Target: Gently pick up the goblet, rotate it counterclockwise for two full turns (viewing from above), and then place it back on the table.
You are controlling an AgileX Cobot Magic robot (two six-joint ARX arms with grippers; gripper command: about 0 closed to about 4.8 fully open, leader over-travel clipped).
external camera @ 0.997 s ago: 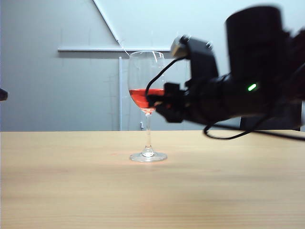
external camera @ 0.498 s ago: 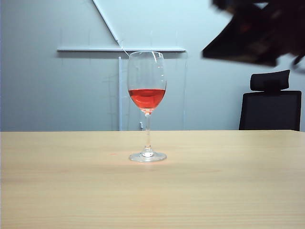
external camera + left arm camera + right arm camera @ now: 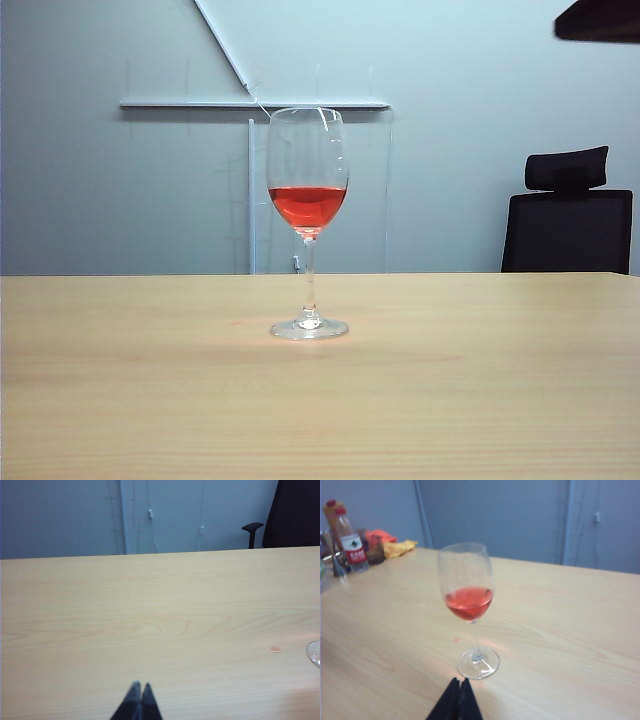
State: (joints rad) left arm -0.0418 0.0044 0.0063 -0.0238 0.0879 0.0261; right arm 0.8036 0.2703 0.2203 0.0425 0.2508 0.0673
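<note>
The tall clear stemmed goblet (image 3: 308, 222), red liquid filling the lower part of its tulip bowl, stands upright on its round foot on the wide light beige wood-grain tabletop (image 3: 480, 390). Nothing touches it, and the liquid sits level and calm.

Now the right tool (image 3: 458, 700): in its own wrist view the two dark fingertips are pressed together with nothing between them, held level high above the tabletop and well away from the goblet, with bare tabletop between tip and glass. In the exterior view only a dark sliver of an arm (image 3: 598, 20) pokes in, high above the goblet and far off to its side.

The left tool (image 3: 138, 702) is likewise pinched together on nothing, low over the tabletop. From there the goblet is well off to one side, with only the rim of its foot showing at the frame's edge, and a small reddish spot (image 3: 275, 650) lies on the tabletop near that foot.

Beyond the goblet: a black office chair (image 3: 568, 222) behind the tabletop, and a red-capped bottle (image 3: 349, 541) with orange and yellow clutter (image 3: 390, 543) at the far corner.

Where does the task stand? With the goblet planted and both tools shut and clear of it, I cannot tell from this alone whether the lift and two counterclockwise turns are finished or not begun.
</note>
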